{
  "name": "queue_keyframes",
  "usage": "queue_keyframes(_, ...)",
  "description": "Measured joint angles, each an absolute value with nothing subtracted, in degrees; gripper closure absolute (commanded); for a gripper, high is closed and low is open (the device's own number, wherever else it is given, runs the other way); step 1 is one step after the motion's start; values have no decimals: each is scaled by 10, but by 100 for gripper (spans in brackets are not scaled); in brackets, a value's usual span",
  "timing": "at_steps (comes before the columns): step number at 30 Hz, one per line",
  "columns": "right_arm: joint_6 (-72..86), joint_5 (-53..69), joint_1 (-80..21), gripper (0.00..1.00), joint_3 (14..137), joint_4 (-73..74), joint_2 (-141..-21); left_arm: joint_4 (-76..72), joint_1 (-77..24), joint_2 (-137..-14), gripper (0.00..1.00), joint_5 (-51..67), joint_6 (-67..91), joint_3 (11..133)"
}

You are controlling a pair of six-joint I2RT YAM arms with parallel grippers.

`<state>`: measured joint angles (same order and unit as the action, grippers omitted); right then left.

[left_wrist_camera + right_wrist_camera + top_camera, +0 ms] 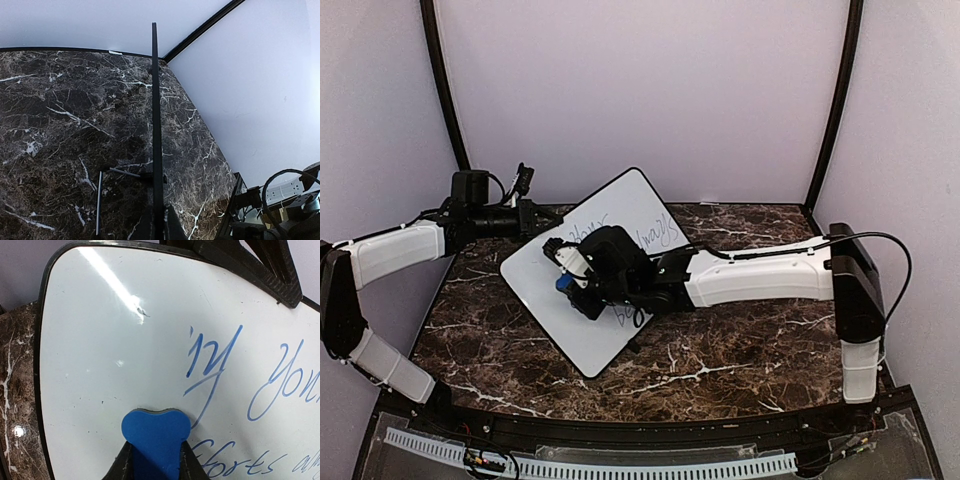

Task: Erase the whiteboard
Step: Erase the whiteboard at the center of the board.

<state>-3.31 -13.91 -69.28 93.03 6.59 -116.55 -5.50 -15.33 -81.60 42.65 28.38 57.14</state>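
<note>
The whiteboard (570,310) lies tilted on the marble table, with blue handwriting (210,360) on its upper part. My left gripper (542,218) is shut on its far left rim. In the left wrist view that rim shows as a thin black edge (156,125) running up from between the left gripper's (158,216) fingers. My right gripper (156,462) is shut on a blue eraser block (156,435), whose grey face presses against the board just left of the writing. From above, the eraser (563,284) sits over the board's middle under the right gripper (570,282).
The dark marble table (740,340) ends at pale walls behind and beside it. Black frame posts (835,100) rise at the back corners. Two thin grey rods (98,202) show by the board's underside in the left wrist view.
</note>
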Motion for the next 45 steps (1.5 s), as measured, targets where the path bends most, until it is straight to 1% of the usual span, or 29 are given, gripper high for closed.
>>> queue_keyframes(6,-29,-138,-692,80,940,73,-1168,-55,-153,-816,100,427,284,571)
queue_keyframes(16,-30,-128,-669,79,1055,76,-1219,-55,-153,-816,100,426,285,571)
queue_keyframes(20,-30,-126,-665,80,1070,75,-1225,-55,-153,-816,100,426,285,571)
queue_keyframes(23,-29,-125,-665,80,1060,65,-1223,-55,-153,-816,100,426,285,571)
queue_keyframes(31,-22,-118,-665,80,939,42,-1167,-55,-153,-815,100,426,285,571)
queue_keyframes(36,-18,-117,-665,80,929,44,-1161,-55,-153,-815,100,426,286,571)
queue_keyframes(39,-18,-121,-665,80,952,64,-1169,-55,-153,-815,100,426,286,571)
queue_keyframes(45,-18,-147,-663,79,1047,79,-1212,-55,-153,-814,100,426,286,571)
